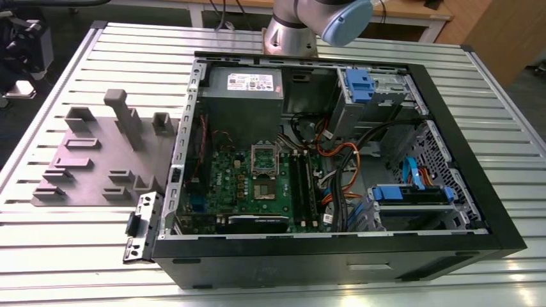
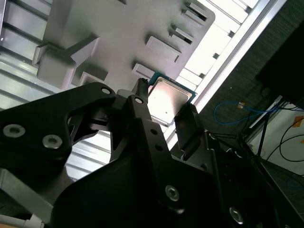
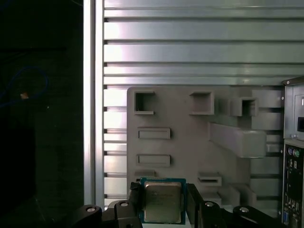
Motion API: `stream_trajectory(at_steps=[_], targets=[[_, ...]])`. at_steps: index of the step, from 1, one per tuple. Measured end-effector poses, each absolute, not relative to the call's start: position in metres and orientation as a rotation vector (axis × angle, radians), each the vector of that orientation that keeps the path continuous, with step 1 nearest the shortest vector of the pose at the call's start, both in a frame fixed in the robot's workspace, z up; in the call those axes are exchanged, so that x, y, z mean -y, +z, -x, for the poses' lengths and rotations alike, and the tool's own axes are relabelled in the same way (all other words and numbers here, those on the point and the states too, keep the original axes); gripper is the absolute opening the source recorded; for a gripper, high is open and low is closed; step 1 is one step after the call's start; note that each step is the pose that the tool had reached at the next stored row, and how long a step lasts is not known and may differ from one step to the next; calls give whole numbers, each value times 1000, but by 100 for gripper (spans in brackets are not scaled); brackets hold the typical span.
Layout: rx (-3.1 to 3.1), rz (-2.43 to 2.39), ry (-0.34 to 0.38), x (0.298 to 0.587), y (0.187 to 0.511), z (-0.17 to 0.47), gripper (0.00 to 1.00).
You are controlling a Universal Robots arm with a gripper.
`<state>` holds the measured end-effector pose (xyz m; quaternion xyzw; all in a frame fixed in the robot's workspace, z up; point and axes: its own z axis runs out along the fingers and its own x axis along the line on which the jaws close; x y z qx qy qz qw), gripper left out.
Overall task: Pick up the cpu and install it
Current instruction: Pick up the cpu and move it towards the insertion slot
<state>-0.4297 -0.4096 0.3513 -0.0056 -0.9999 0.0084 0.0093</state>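
In the first wrist view I see the gripper (image 3: pixel 164 191) clamped on the cpu (image 3: pixel 163 204), over the grey fixture plate (image 3: pixel 190 142) on the table (image 3: pixel 190 47).

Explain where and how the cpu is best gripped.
Take the cpu by two opposite thin edges, coming square onto its flat metal top. It is a thin square, so probably only the edges give parallel faces. In the first wrist view the claw sits that way, a finger against each side.
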Motion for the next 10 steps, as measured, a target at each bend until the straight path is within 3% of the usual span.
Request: stream_trajectory(at_steps=[10], targets=[[3123,19,29,410,361,430,47]])
